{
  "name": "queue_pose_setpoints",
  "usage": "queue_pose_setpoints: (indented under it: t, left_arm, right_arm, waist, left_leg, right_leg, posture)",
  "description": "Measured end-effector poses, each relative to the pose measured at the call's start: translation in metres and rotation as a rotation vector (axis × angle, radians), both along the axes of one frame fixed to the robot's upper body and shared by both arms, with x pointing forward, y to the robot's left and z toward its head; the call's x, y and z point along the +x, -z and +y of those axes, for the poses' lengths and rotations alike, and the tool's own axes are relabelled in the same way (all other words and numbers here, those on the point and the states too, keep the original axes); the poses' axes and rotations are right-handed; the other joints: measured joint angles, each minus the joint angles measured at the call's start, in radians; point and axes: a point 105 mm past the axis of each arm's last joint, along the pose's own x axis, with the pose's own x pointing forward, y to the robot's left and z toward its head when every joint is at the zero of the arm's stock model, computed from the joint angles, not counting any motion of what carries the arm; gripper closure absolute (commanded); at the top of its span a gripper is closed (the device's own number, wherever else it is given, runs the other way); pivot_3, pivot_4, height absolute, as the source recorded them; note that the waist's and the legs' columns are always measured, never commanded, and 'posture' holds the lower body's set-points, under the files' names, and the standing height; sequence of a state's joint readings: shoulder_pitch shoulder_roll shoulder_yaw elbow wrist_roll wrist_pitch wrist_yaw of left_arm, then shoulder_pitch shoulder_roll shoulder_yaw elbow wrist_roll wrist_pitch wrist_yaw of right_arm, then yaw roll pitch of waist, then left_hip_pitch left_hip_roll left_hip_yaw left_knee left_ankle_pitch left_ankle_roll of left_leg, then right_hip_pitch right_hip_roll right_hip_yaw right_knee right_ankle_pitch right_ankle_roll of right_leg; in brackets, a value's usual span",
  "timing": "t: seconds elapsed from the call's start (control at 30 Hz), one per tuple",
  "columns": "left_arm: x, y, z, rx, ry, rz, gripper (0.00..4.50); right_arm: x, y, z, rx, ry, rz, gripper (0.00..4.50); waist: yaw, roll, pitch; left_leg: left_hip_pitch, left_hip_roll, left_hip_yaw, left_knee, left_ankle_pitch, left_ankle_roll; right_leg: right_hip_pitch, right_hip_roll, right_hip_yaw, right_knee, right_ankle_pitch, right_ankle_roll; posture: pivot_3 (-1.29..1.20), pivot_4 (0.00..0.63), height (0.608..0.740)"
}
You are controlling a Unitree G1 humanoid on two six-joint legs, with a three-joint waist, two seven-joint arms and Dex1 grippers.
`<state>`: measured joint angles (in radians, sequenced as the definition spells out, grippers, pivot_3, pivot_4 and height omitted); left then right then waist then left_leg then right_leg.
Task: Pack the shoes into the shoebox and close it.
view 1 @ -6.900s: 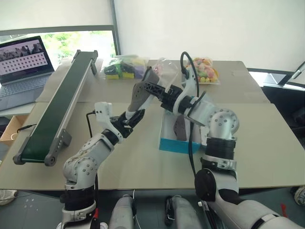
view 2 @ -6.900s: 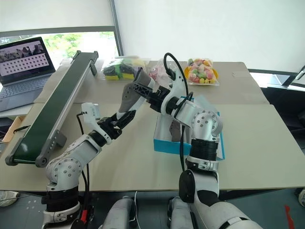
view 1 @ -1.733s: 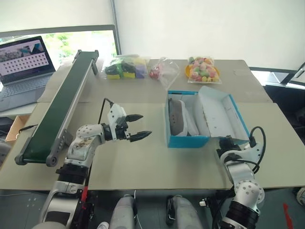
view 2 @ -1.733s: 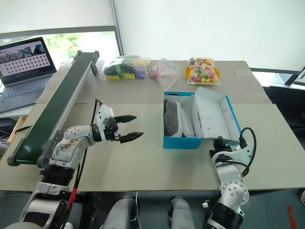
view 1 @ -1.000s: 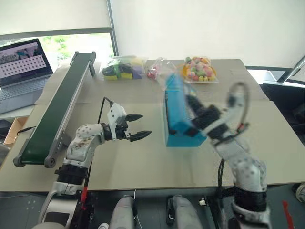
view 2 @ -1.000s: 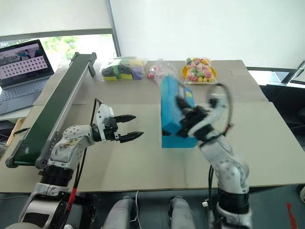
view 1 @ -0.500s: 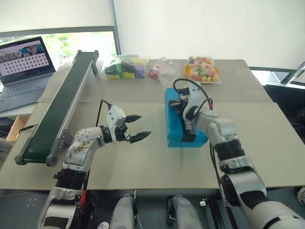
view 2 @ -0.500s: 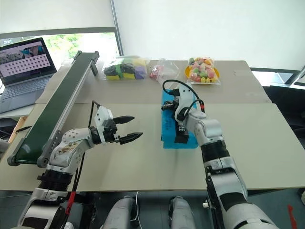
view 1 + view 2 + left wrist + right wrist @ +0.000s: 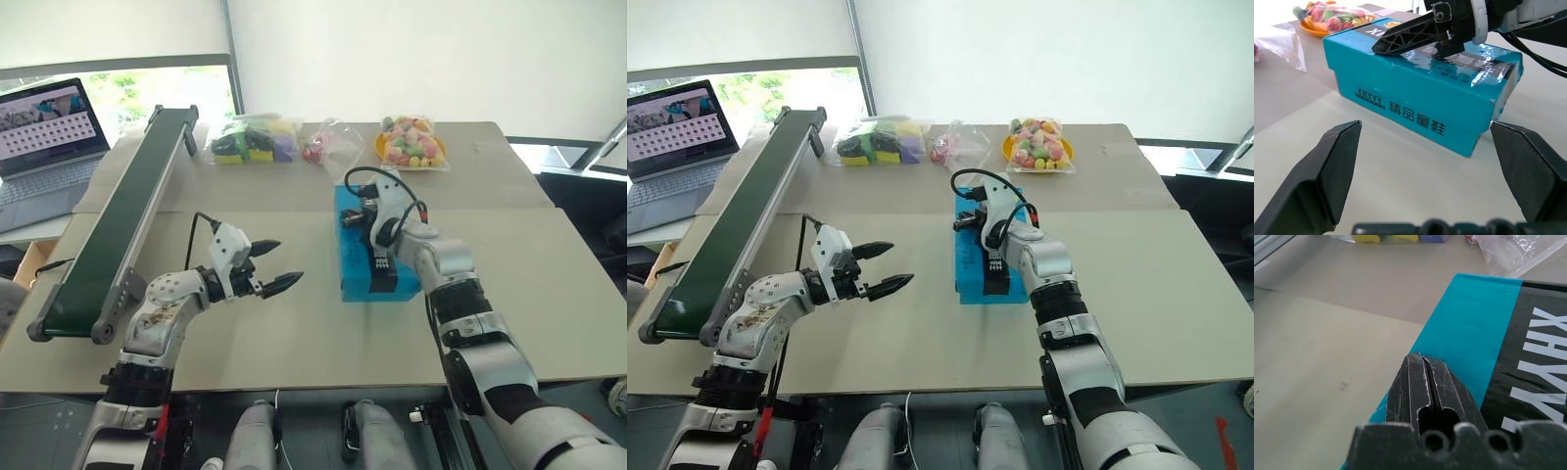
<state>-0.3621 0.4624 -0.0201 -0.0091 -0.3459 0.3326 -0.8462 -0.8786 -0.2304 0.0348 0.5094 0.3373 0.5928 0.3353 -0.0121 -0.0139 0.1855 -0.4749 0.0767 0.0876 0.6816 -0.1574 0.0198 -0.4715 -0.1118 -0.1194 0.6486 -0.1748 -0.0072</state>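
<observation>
At frame centre, the clenched right pincer (image 9: 364,208) rests on the shoebox (image 9: 355,264) lid; press evenly downward to seat it. Left pincer (image 9: 270,264) gapes, empty.

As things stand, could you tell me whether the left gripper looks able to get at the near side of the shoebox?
Probably yes. The left gripper is open and points toward the shoebox across bare table; nothing lies between. The right gripper, shut, rests on the lid, clear of that side.
</observation>
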Motion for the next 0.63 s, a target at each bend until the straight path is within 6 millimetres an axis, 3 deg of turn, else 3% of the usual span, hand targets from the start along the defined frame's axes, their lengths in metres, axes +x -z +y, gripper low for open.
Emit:
queue_pose_setpoints:
  t: [0.2,0.5,0.63]
  left_arm:
    - [0.012,0.001,0.017,-0.008,-0.154,0.025,0.0]
    - [0.011,-0.001,0.026,-0.131,-0.288,0.06,0.0]
    - [0.005,-0.002,0.03,-0.157,-0.322,0.054,0.0]
  right_arm:
    - [0.0,-0.018,-0.02,0.031,0.053,-0.022,4.49]
    - [-0.02,-0.087,-0.039,0.078,0.043,-0.201,4.49]
    - [-0.031,-0.086,-0.049,0.042,0.057,-0.24,4.49]
  waist:
    - [0.003,0.0,0.0]
    - [0.001,0.0,0.0]
    - [0.003,0.0,0.0]
  left_leg:
    - [-0.002,0.0,0.0,0.0,0.0,0.0]
    - [-0.001,0.0,0.0,-0.001,0.0,0.0]
    - [-0.001,0.0,0.0,0.0,-0.001,-0.002]
  right_leg:
    - [-0.001,0.0,0.0,0.0,0.0,0.0]
    - [-0.001,0.0,0.0,0.0,0.0,0.0]
    - [-0.001,-0.001,0.0,0.0,0.0,0.0]
  posture:
    - [0.0,0.15,0.681]
    - [0.0,0.15,0.681]
    - [0.0,0.15,0.681]
